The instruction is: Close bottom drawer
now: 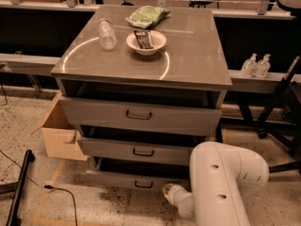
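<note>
bottom drawer [117,179]: lowest of three grey fronts on the desk [193,55], slimmest one, small dark bar handle [143,184] near its middle. Front sits out a bit from the cabinet, with a dark gap between its top edge and the middle drawer [141,150]. Not shut.

gripper [168,190]: low at floor level, at the right part of the bottom drawer's front, just right of the handle. Its tan tip is at or against the front; can't confirm contact. White arm [221,182] comes in from the lower right and covers the drawer's right end. Can't tell whether the jaws are wide or narrow; nothing seen held.

top drawer [138,114]: tallest front, dark slot above it too.

Containers:
- white bowl [146,42] on the desk top, centre-back, dark packet [143,38] lying in it
- clear bottle [106,33] just left of the bowl, apart from it
- green bag [146,16] behind the bowl
- cardboard box [59,131] on the floor against the cabinet's left side, open top, contents hidden
- two small pump bottles [256,65] side by side on the ledge to the right
</note>
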Controlling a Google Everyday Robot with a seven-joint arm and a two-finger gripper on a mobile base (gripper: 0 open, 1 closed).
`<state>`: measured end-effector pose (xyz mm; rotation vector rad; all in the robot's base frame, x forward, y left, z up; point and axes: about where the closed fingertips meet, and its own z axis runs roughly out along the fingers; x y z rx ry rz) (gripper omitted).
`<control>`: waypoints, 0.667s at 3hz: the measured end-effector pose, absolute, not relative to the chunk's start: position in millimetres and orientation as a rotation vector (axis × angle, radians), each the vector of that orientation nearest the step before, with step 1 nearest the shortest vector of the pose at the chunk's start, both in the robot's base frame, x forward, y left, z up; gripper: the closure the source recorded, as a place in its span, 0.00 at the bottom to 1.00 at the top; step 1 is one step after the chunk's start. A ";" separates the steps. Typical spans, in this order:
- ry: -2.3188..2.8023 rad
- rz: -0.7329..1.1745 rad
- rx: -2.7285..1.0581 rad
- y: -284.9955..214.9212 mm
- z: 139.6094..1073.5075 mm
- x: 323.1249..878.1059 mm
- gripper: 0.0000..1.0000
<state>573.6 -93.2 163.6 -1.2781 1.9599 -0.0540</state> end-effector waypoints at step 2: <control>1.950 -0.096 -1.293 -112.4 152.8 617.1 1.00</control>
